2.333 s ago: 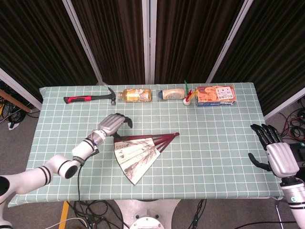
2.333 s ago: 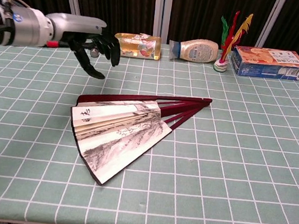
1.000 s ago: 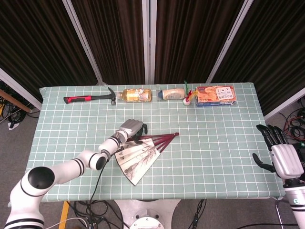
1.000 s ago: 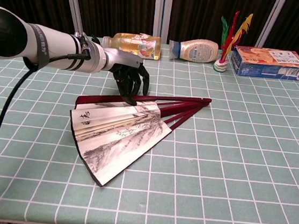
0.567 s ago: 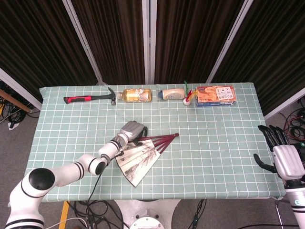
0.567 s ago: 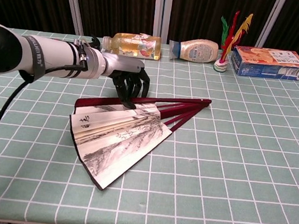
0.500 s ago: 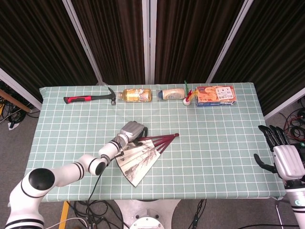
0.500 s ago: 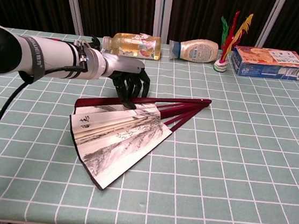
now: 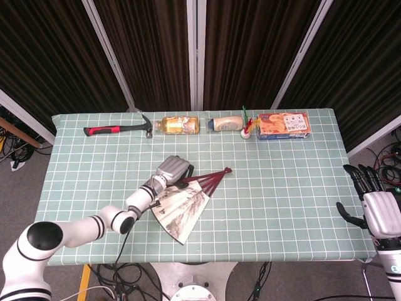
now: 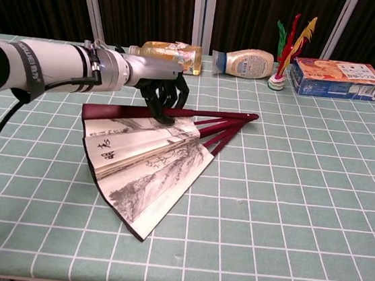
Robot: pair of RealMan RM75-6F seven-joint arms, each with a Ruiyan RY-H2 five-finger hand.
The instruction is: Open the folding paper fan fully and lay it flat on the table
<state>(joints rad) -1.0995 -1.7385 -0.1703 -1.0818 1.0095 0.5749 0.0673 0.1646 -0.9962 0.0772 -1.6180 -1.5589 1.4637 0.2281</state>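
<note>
Paper fan (image 10: pixel 146 157) lies half-spread, left robot hand (image 10: pixel 164 92) gripping its top rib; right robot hand (image 9: pixel 376 210) released.

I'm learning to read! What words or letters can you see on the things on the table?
Paper fan: dark brush writing near its left edge, too small to read.
Orange box: printing on the top and side, too blurred to read.
Yellow bottle: picture label, no words readable.
White bottle: label too blurred to read.
Hammer: no writing visible.
</note>
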